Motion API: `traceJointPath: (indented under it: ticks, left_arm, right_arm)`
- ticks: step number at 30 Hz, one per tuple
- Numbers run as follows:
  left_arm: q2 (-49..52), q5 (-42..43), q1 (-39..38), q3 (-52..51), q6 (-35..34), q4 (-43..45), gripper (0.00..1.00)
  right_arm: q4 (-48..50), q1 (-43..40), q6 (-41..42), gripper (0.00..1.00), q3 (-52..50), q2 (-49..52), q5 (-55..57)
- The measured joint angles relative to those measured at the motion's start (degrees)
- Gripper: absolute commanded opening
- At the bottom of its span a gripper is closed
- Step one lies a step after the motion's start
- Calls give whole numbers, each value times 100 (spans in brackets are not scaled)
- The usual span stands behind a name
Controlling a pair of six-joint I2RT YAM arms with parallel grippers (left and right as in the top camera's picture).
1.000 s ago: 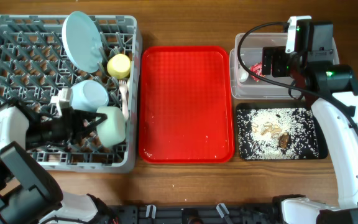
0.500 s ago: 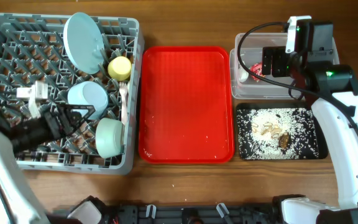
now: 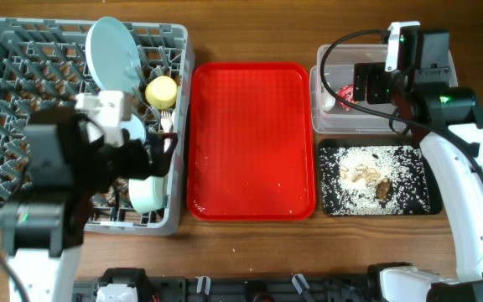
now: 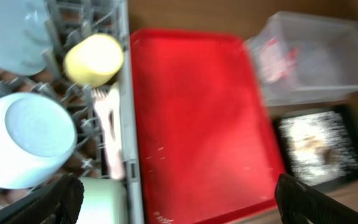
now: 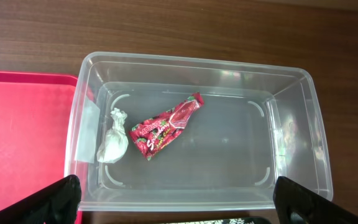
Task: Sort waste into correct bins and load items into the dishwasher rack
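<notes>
The grey dishwasher rack (image 3: 7, 50) holds a light blue plate (image 3: 111, 54), a yellow cup (image 3: 161, 90), a light blue bowl (image 4: 27, 140), a mint green bowl (image 3: 148, 193) and a white fork and spoon (image 4: 110, 134). My left gripper (image 4: 179, 205) hangs open above the rack's right edge, with nothing between its fingers. Over the clear tub (image 5: 291, 93) my right gripper (image 5: 179, 205) also stands open and empty. Inside the tub lie the red wrapper (image 5: 166, 127) and the white tissue (image 5: 114, 144). Rice-like scraps (image 3: 363, 172) cover the black tray (image 3: 325, 205).
A flat red serving tray (image 3: 250, 138) lies between the rack and the two bins, with a few crumbs on it. The left arm's body covers part of the rack's middle in the overhead view.
My left gripper opened and let go of the mint green bowl, which now rests in the rack's near right corner. The left arm rose and swung right. The right arm stayed still.
</notes>
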Motion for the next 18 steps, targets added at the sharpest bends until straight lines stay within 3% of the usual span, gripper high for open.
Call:
traceJointPath:
  ticks: [3,12,13,14,15,16,18]
  left_arm:
    - [520,-807,-380,-4,-297,267,100]
    - [702,-1298,-409,-4,-557,857,99]
    - [702,-1298,-409,-4,-557,846,77]
    - [704,-1296,-409,-4,-557,833,48]
    - [708,-1292,-409,-4,-577,776,32]
    - [728,-1266,-409,-4,-595,669,19]
    - [866,-1150,-409,-9,-592,560,19]
  right_arm:
    - [0,0,0,100,0,0,0]
    - [0,0,0,100,0,0,0]
    - [0,0,0,100,0,0,0]
    - [0,0,0,100,0,0,0]
    - [0,0,0,100,0,0,0]
    - [0,0,0,100,0,0,0]
    - [0,0,0,100,0,0,0]
